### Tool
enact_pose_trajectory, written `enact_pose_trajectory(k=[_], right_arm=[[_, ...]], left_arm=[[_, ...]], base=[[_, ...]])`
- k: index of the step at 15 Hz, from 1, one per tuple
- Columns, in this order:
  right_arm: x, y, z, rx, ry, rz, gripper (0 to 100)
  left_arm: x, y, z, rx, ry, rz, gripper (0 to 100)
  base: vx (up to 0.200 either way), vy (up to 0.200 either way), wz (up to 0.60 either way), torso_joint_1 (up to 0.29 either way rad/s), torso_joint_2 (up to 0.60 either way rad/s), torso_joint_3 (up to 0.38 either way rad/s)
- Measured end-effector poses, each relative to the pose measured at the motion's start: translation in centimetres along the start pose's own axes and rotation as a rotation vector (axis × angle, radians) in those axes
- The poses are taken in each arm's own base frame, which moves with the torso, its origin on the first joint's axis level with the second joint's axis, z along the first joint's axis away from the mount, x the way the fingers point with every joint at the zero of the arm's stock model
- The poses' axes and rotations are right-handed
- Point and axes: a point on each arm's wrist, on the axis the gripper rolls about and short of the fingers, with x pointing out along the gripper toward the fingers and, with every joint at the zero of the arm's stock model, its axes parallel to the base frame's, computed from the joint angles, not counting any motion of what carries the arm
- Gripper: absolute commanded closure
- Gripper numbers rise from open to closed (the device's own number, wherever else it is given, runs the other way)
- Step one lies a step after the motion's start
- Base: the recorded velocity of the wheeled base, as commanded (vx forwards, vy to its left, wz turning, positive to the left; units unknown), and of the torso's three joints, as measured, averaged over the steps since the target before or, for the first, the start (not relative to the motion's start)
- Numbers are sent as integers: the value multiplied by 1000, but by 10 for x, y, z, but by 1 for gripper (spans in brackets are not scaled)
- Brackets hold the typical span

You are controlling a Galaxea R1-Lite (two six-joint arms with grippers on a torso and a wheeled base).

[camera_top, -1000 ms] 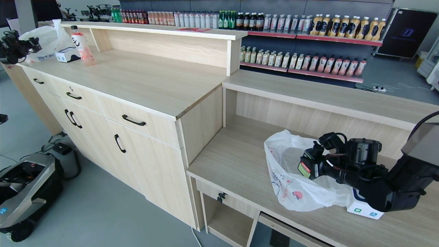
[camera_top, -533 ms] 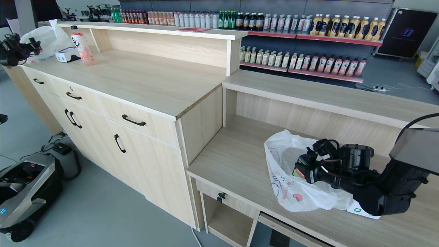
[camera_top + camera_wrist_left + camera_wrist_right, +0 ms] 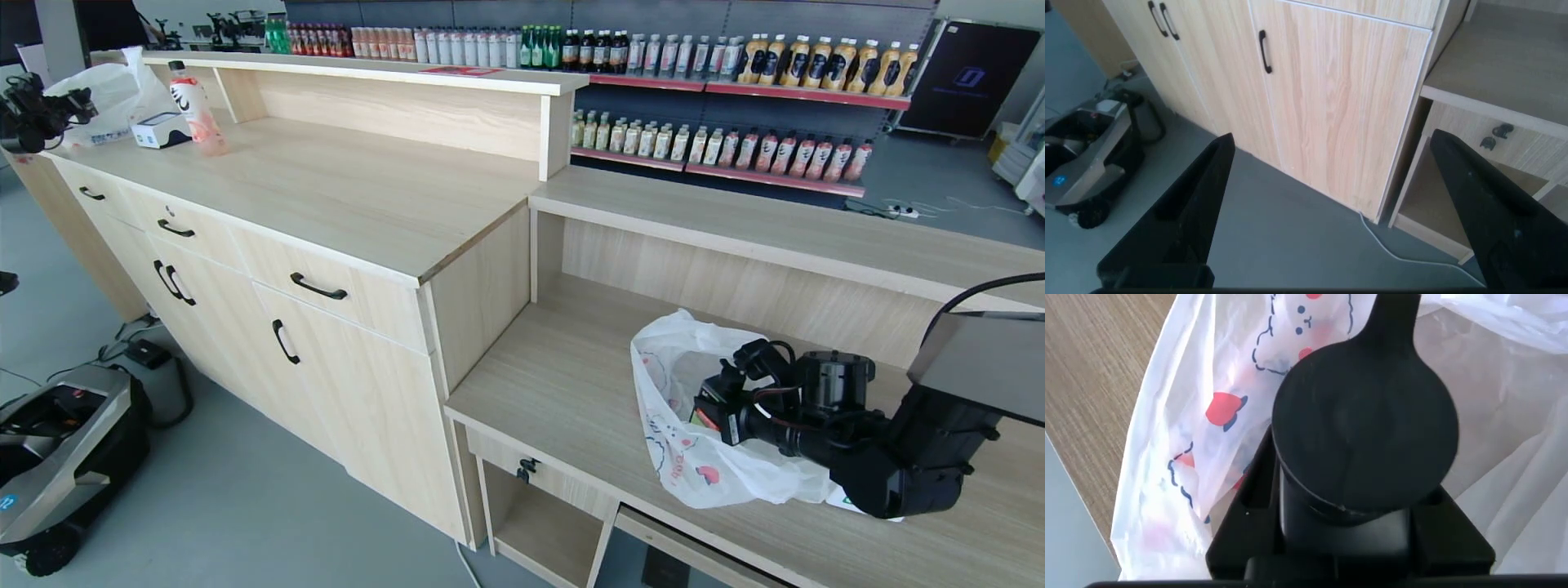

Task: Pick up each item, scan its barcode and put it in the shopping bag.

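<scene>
Hovering at shopping bag (image 3: 694, 474): right pincer (image 3: 707, 405).

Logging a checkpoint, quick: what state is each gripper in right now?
Left gripper: open, holding nothing.
Right gripper: holding an item; it is at the shopping bag.

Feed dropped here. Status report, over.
Left gripper open, above grey floor. Right gripper at mouth of white printed plastic shopping bag. No obstruction seen.
</scene>
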Motion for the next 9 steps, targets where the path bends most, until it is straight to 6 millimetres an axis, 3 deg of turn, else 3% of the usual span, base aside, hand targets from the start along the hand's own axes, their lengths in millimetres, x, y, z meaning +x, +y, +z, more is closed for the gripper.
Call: enact_pose_trajectory(k=[9], right_arm=[[5,0,-9,-23,11,1,100]], left_arm=[[0,0,0,0,0,0,0]], base=[[0,0,0,0,0,0]])
